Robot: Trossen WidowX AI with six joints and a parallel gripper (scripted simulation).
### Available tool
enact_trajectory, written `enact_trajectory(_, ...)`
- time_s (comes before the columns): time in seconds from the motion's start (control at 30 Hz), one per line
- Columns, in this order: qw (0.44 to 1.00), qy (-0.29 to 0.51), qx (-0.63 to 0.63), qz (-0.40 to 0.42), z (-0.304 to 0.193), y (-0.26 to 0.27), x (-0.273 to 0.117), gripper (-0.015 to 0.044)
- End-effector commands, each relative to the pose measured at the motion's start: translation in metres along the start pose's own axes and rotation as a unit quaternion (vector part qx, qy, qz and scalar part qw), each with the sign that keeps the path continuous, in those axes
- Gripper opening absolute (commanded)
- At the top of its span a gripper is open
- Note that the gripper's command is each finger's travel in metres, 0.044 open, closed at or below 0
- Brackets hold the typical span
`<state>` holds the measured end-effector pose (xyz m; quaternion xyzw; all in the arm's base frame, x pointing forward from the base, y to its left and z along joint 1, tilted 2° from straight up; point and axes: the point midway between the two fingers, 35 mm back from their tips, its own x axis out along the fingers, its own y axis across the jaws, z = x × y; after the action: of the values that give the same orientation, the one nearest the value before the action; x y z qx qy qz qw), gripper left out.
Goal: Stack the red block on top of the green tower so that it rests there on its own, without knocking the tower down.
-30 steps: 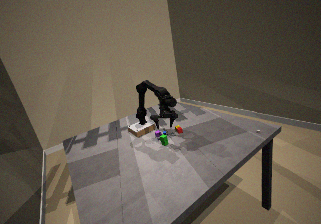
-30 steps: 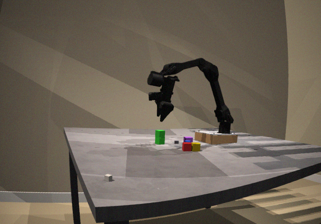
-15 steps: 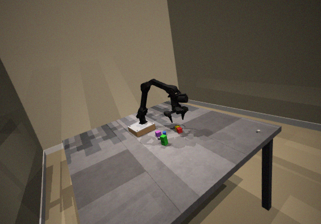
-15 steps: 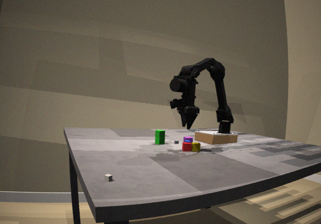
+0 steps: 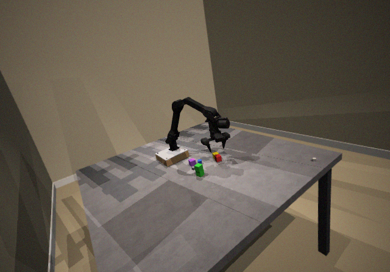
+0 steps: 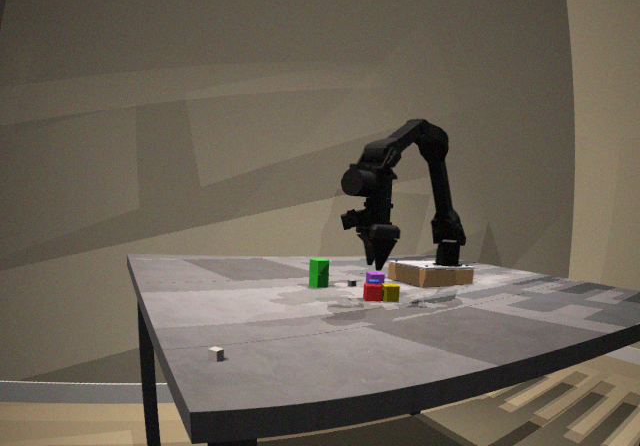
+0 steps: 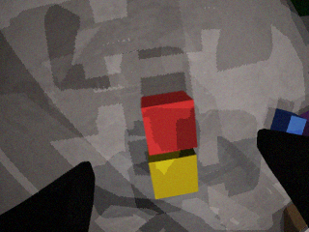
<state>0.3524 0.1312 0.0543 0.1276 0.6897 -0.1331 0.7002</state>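
Now the tool hangs above the tabletop with its two fingers spread wide apart, and nothing is between them. In the wrist view the dark fingers stand at about 7 and 4 o'clock of the picture, and the red block lies on the tabletop between them, a little above the middle. The yellow block touches the red block at its 6 o'clock side; both rest flat on the tabletop.

From the top view the red block is just below the fingertips but apart from them — the tool does not touch it. The green tower stands upright at about 8 o'clock from the red block, near but separate. A purple block and a small blue block sit just beside each other at about 11 o'clock from the tower, between it and the wooden base of the arm.

In the exterior view the tower stands well to the 9 o'clock side of the red block. A small white cube lies alone, well apart from everything, near the tabletop edge.
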Motion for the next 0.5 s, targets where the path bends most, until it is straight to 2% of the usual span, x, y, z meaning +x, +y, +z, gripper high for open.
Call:
enact_trajectory(0.0,1.0,0.007,0.002,-0.003,-0.002,-0.001,0.024,0.044)
enact_trajectory(0.47,1.0,0.007,0.002,-0.003,-0.001,-0.001,0.036,0.044)
